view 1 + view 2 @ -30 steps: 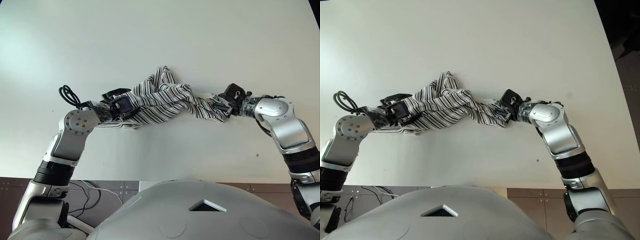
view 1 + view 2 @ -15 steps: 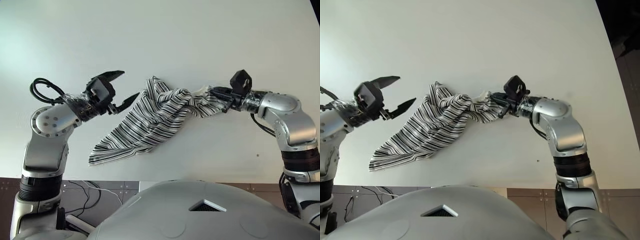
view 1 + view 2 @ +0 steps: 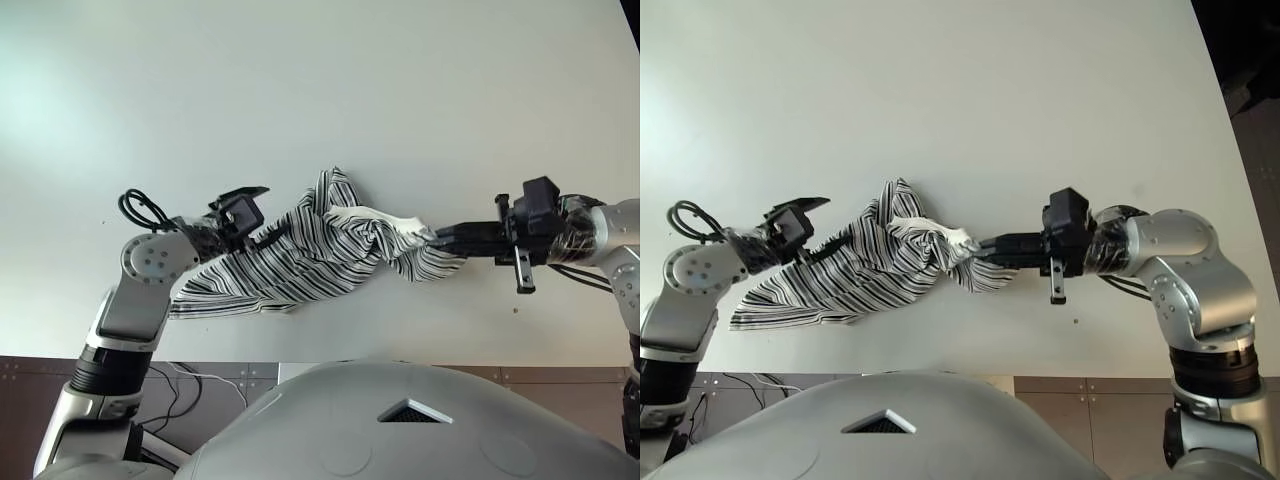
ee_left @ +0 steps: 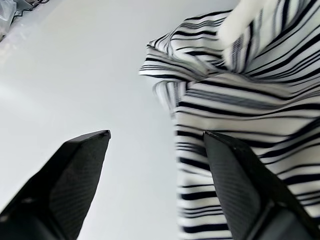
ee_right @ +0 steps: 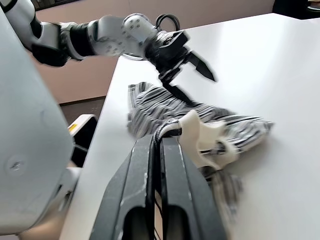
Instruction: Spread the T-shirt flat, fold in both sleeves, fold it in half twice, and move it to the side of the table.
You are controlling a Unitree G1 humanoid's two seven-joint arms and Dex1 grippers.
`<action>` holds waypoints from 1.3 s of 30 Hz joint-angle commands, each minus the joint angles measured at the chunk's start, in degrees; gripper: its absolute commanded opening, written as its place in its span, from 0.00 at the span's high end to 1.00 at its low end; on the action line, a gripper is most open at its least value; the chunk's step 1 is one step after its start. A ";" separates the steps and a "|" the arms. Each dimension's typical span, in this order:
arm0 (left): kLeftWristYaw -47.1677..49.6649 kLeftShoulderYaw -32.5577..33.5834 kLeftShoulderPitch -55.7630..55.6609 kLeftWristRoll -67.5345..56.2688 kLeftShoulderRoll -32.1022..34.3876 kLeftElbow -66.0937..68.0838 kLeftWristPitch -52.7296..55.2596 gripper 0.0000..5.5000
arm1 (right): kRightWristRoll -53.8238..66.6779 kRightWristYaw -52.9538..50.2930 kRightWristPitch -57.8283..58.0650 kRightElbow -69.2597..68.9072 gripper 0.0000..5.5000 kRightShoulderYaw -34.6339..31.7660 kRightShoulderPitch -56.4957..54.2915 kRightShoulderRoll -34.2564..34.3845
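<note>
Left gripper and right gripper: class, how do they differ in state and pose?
The left gripper is open; the right gripper is shut. The left gripper straddles the T-shirt's edge, gripping nothing; the right gripper pinches a bunched fold. Both point inward at the T-shirt.

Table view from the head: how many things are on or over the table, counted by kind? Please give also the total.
T-shirt: 1
Grippers: 2 (left gripper, open; right gripper, shut on the T-shirt)
Total: 3
</note>
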 commanded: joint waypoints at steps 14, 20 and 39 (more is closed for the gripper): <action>3.60 -9.32 -3.02 12.80 -1.98 11.70 1.39 0.38 | 20.45 -18.73 18.05 3.92 0.97 -3.05 -21.80 14.31; 5.16 -6.41 -3.64 14.36 2.48 15.20 0.03 0.38 | 9.91 -23.51 13.56 12.80 0.97 -3.23 -19.16 11.18; 1.11 5.75 -6.12 2.89 2.42 -2.20 5.55 0.18 | -16.15 -28.49 7.44 4.83 0.57 7.04 -11.10 4.59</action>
